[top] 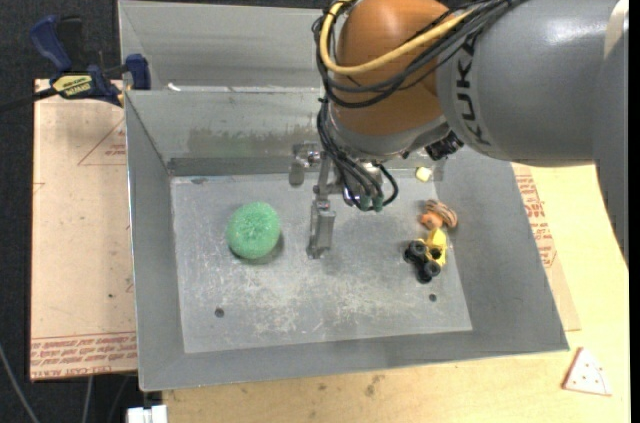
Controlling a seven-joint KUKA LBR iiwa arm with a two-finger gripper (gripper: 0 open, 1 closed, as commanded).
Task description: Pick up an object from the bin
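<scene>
Grey bin (150,211): one end effector (319,249), one green ball (253,231), three smaller items.
We count one round, fuzzy green ball on the bin floor, left of centre. It lies near the end effector at its 9 o'clock, apart from it, with bare floor between them. We cannot tell whether the end effector is open or closed. At its 3 o'clock, well apart, lies one yellow-and-black toy (428,254), with one orange piece (438,215) just beside it at the toy's 12 o'clock. One pale scrap (424,174) lies at the end effector's 2 o'clock, by the back wall.
</scene>
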